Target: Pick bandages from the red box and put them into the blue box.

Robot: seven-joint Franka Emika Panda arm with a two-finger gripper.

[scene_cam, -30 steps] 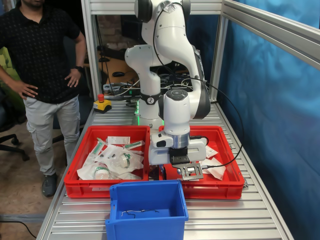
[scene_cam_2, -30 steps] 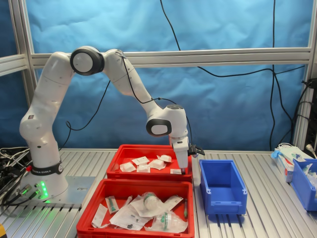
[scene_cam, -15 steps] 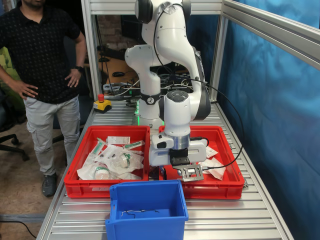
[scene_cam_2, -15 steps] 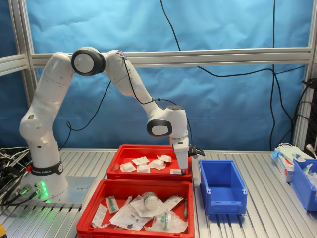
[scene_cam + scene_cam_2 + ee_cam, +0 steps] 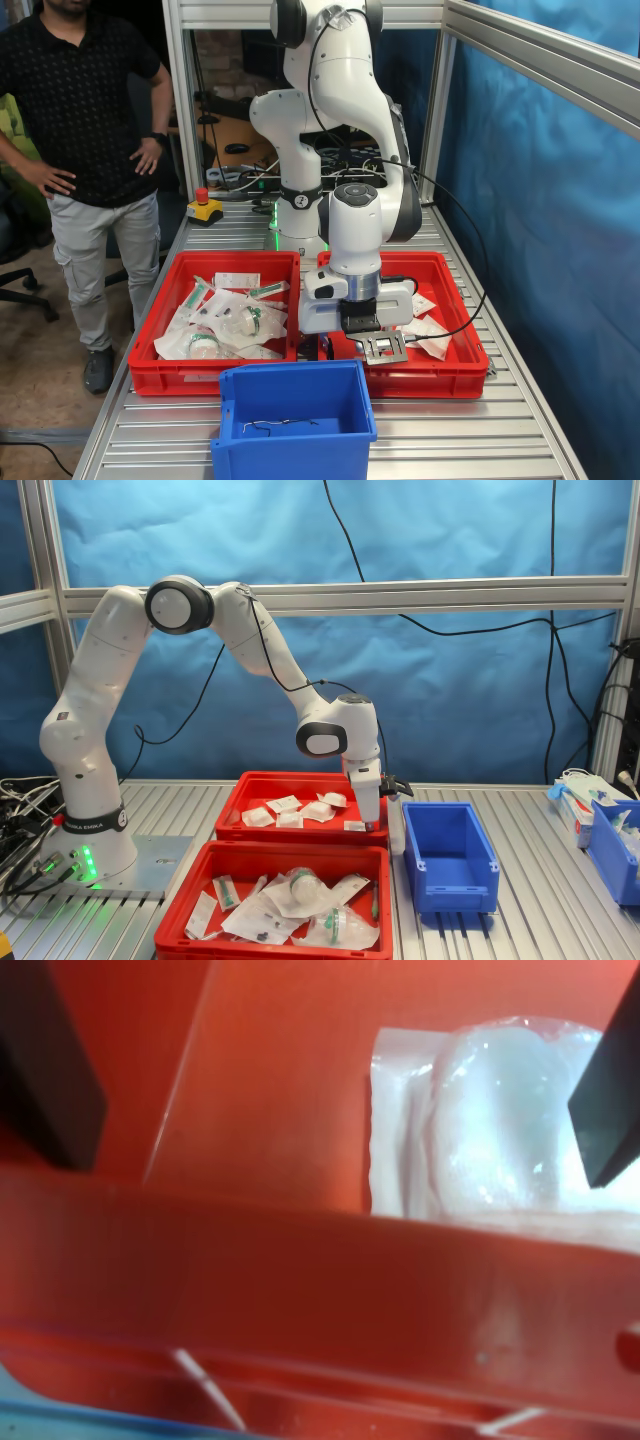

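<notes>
The red box (image 5: 455, 372) (image 5: 262, 786) holds several small white bandages (image 5: 432, 338) (image 5: 302, 811). My gripper (image 5: 335, 345) (image 5: 368, 818) reaches down into the corner of this crate nearest the blue box. In the first exterior view its fingertips are hidden behind the crate wall. In the wrist view the gripper (image 5: 330, 1100) is open, with dark fingers (image 5: 50, 1070) far apart. One puffy white bandage (image 5: 490, 1130) lies on the red floor close to one finger. The blue box (image 5: 290, 445) (image 5: 450, 892) stands beside the crate and holds only a thin dark wire (image 5: 275, 425).
A twin red crate (image 5: 150, 372) (image 5: 172, 932) with larger green-marked packs adjoins the red box. A person (image 5: 90, 150) stands beyond the table's edge, near a red stop button (image 5: 203, 195). Another blue bin (image 5: 612, 858) and a white carton (image 5: 580, 802) stand at the second exterior view's right.
The arm has barely shifted. The hand sits a touch lower in the red box.
</notes>
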